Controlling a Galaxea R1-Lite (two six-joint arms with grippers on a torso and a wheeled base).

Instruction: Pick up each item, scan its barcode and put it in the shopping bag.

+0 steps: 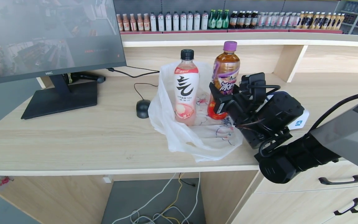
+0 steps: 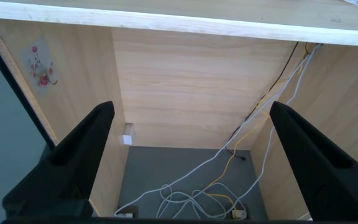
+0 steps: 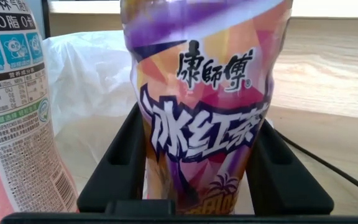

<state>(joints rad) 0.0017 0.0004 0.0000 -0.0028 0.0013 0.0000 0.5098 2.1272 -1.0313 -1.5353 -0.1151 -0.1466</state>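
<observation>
A pale wooden counter (image 1: 73, 140) carried a dark monitor (image 1: 48, 34) on a black stand and a black mouse (image 1: 143, 108). Behind it ran a raised ledge (image 1: 228, 39), with rows of bottles on store shelves (image 1: 228, 19) beyond. Drawers (image 1: 291, 189) with black handles sat at the right. Loose cables (image 2: 179, 198) lay in the opening underneath.

Head cam: high, looking forward and down across the counter (image 1: 73, 140). Right wrist cam: very close on the tea bottle (image 3: 204, 112), which head view shares, centre-right. Left wrist cam: below counter level, facing the cables (image 2: 229, 168).
</observation>
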